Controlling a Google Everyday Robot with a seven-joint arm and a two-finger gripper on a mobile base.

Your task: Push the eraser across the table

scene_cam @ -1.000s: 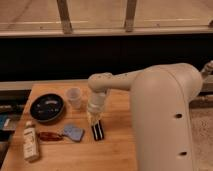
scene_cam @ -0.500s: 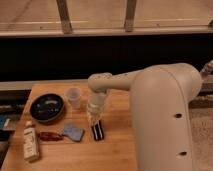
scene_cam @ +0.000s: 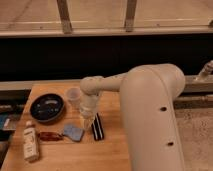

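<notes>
The eraser (scene_cam: 97, 126), a small long black block with white stripes, lies on the light wooden table (scene_cam: 110, 152) near its middle. My gripper (scene_cam: 88, 120) hangs from the white arm, pointing down, right at the eraser's left side and far end. It sits between the eraser and the blue-grey pad (scene_cam: 73, 132).
A clear cup (scene_cam: 73, 96) stands behind the gripper. A dark round bowl (scene_cam: 47, 107) sits at the left. A reddish-brown oblong object (scene_cam: 49, 136) and a white bottle (scene_cam: 30, 143) lie at the front left. My bulky arm body (scene_cam: 152, 125) covers the table's right side.
</notes>
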